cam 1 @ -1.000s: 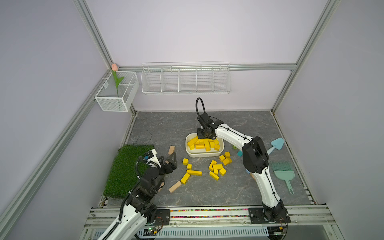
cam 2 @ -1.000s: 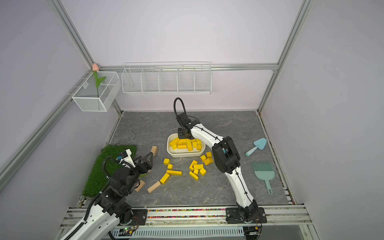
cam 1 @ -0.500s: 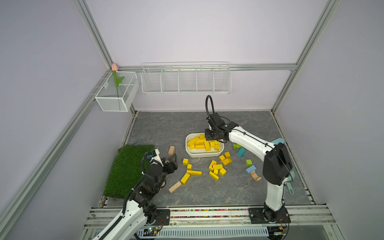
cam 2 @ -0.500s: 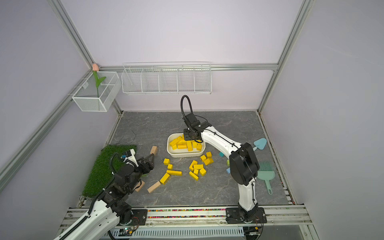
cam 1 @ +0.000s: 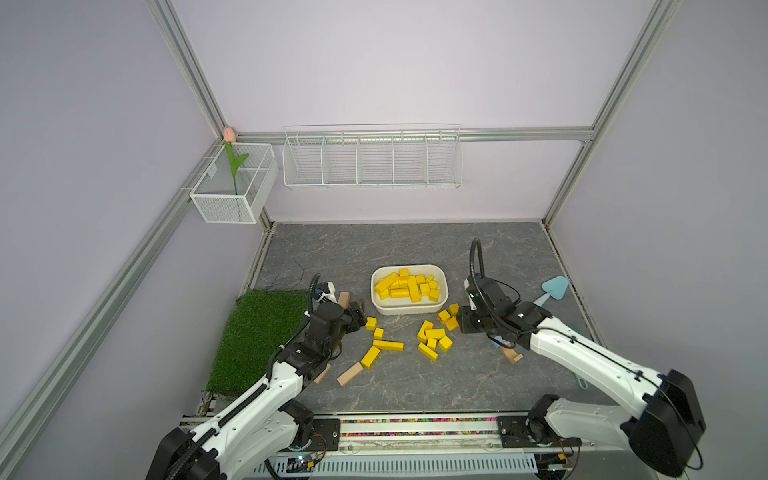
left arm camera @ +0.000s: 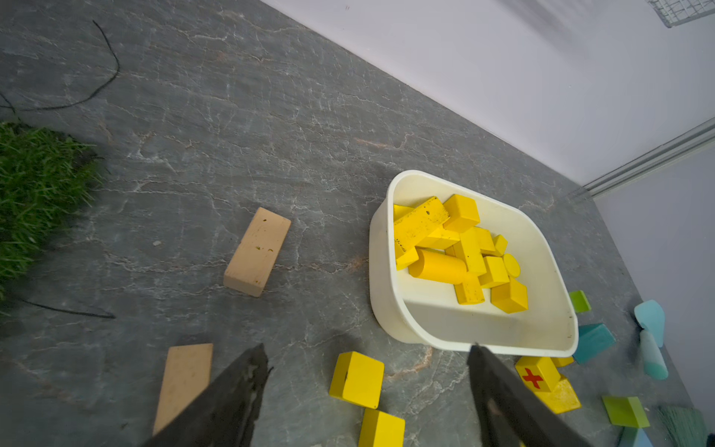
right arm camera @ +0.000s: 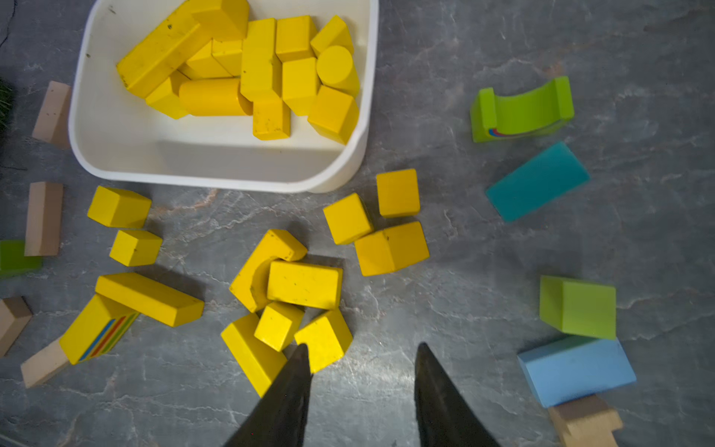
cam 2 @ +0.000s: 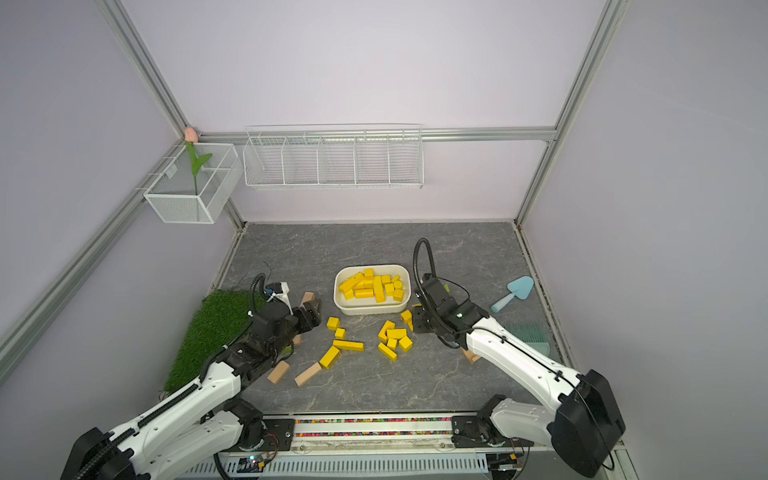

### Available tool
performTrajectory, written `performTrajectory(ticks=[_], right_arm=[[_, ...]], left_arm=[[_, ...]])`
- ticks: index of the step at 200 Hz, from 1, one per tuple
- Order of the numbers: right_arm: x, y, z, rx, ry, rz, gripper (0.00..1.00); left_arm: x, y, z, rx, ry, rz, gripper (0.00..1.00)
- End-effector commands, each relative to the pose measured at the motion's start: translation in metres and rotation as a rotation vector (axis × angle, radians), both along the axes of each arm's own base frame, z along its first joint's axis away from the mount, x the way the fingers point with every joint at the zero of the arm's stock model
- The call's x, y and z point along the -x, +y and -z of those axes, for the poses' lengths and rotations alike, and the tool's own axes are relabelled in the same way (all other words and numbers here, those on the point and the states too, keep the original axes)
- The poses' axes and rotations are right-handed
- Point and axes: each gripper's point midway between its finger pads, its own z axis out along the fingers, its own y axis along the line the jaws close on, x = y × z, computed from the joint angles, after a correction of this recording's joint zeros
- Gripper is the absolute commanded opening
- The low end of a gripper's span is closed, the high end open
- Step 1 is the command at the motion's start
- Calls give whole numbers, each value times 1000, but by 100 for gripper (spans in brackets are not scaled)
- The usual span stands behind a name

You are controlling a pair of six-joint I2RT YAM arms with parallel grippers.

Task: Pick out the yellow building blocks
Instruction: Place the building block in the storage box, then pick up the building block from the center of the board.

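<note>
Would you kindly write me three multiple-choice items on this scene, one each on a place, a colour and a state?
1. Where does the white tub stand?
A. on the grass mat
B. on the grey table
C. in the wall basket

2. What colour is the arch block beside the teal block?
A. green
B. red
C. tan

3. How do the jaws of the left gripper stand?
A. shut on a tan block
B. shut on a yellow block
C. open, holding nothing

Key:
1 B, both top views show the tub resting on the grey surface.
2 A, the right wrist view shows it bright green.
3 C, the left wrist view shows the jaws wide apart, gripping nothing.
</note>
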Motion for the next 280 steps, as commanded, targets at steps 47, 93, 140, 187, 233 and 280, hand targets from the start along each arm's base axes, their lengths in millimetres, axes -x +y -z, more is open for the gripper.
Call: performTrajectory(ticks=[47, 93, 140, 187, 233, 280], right_arm=[[9, -23, 21, -5, 11, 106, 48], [7, -23, 29, -28, 47, 109, 49], [6, -27, 34, -65, 71, 129, 50], [5, -29, 38, -90, 95, 140, 51], [5, -31, 39, -101, 97, 149, 52], [5, -30, 39, -108, 97, 149, 53]], left_arm=[[-9, -10, 16, -46, 167, 66, 67], [-14, -10, 34, 29, 255, 113, 63], [-14, -22, 48, 15, 347, 181, 65], [-15, -41, 71, -12, 481, 285, 55], [-19, -47, 85, -21, 550, 305, 49], [-17, -37, 89, -58, 572, 252, 52]])
